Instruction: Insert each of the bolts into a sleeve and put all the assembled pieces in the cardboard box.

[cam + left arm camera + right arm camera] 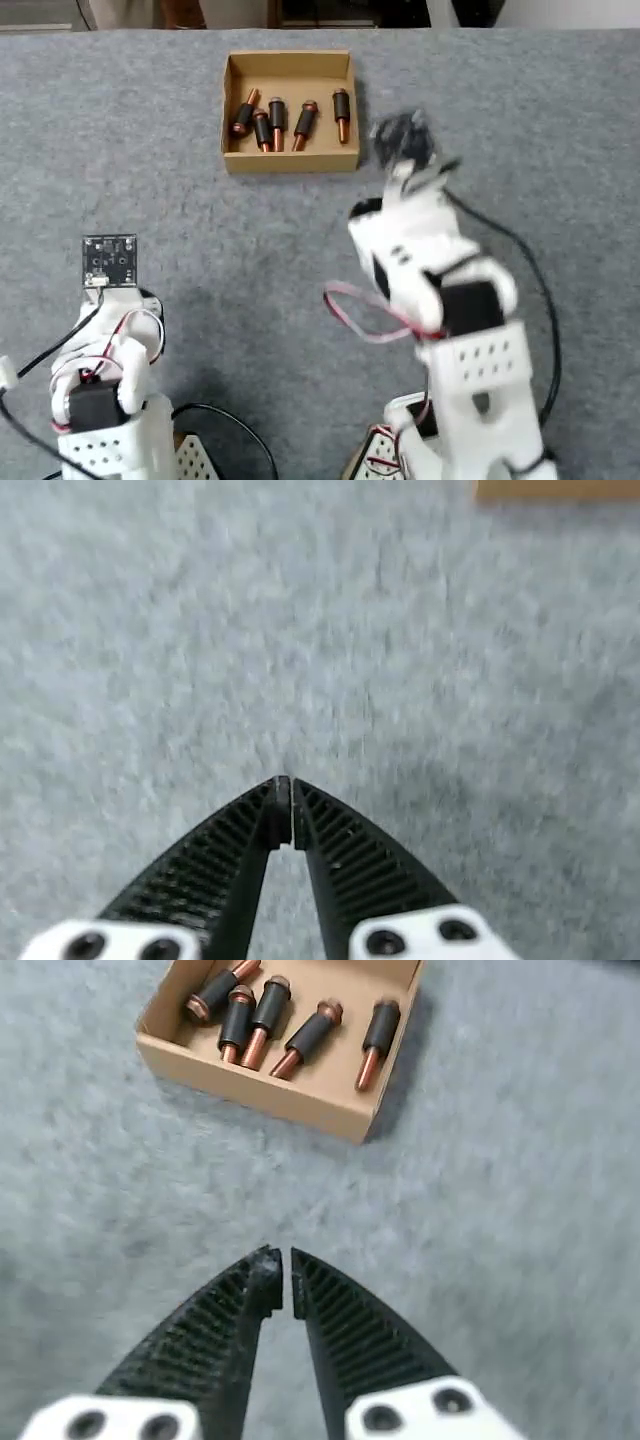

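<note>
Cardboard box open-topped on the grey felt-covered desk, close to the far edge and a little left of the middle.

Right arm, white, rising from the near edge on the right side and stretched toward the far edge, with a red-and-white cable looping off its side. Left arm folded low at the near left corner, well apart from the box, a small square circuit board on top of its wrist.

Right gripper near the box's right near corner but not touching it, black ribbed fingers drawn almost together with a thin slit between the tips, pinching nothing. Left gripper over bare felt, fingertips pressed together, nothing between them.

Five assembled pieces, copper-coloured bolts in black sleeves, lying on the box floor: three bunched at the left, touching or nearly so, a fourth tilted just right of them, a fifth alone by the right wall.
</note>
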